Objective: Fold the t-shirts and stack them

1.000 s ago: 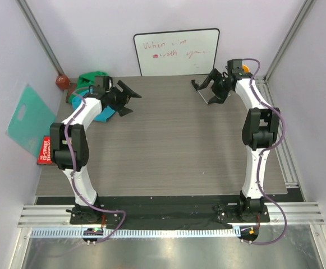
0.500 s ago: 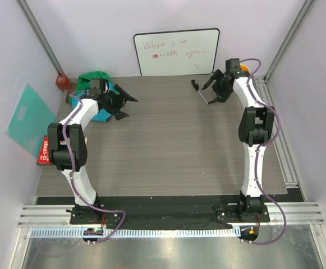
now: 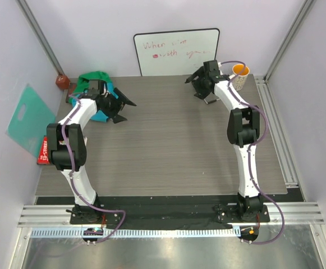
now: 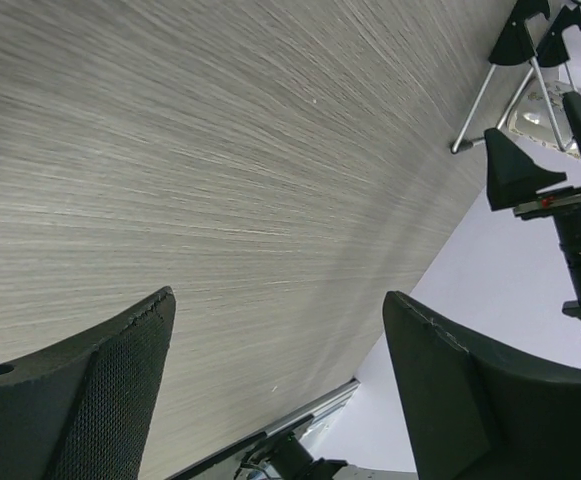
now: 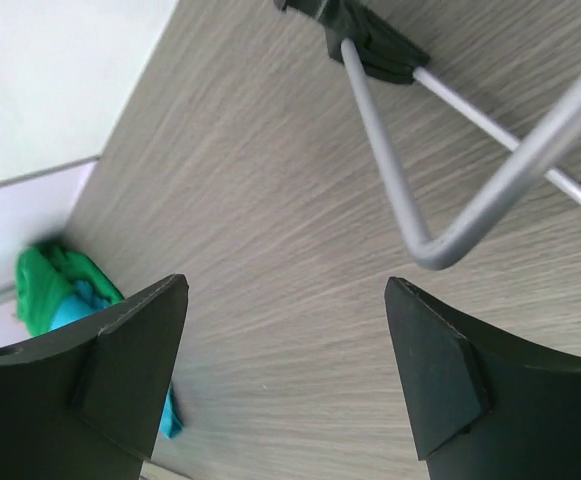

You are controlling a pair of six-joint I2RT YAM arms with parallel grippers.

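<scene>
Fingers [image 4: 90, 400] wide and empty on left gripper [image 3: 124, 110] and right gripper [image 3: 194, 87]. Soft, crumpled kelly-green cloth t-shirt [image 3: 91, 79] and turquoise-blue cloth t-shirt [image 3: 99, 116] lie heaped together at far-left corner, just behind left gripper, whose tips point away. No clear long axis. Left gripper nearer; right gripper well apart.

We find the wide middle of the table [image 3: 168, 151] bare from the arm bases almost to the far edge, so a gripper could sweep across it unhindered. Along the back, the whiteboard [image 3: 177, 51] and its wire stand [image 5: 410, 200] block the way just beyond the right gripper [image 3: 195, 88], with the mug [image 3: 240, 75] near in the right corner. The heaped t-shirts [image 3: 92, 81] fill the back-left corner, just beside the left gripper [image 3: 123, 111].
</scene>
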